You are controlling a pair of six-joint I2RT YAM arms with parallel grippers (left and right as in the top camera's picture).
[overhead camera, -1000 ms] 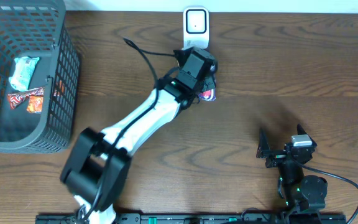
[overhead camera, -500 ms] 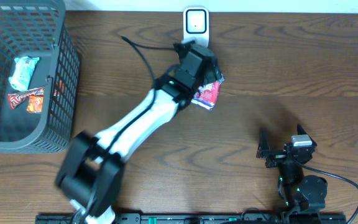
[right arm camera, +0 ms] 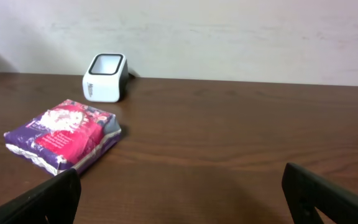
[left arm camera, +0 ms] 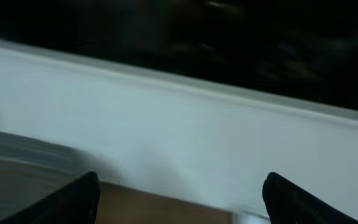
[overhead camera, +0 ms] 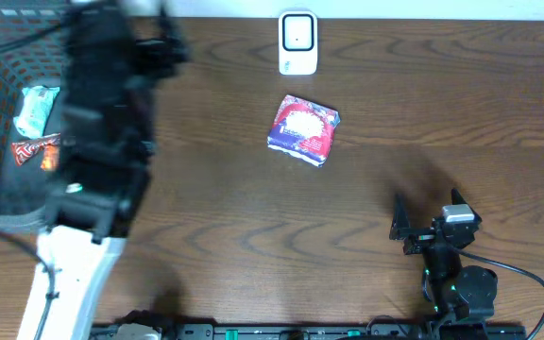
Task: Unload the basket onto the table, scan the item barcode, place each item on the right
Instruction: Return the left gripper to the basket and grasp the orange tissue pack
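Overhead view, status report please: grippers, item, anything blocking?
Left gripper open, empty, by basket. Right gripper open, empty. Packet flat on table, apart from scanner. Nothing between them.

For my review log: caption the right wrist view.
Open right gripper faces a pink-purple snack packet lying before the white barcode scanner.
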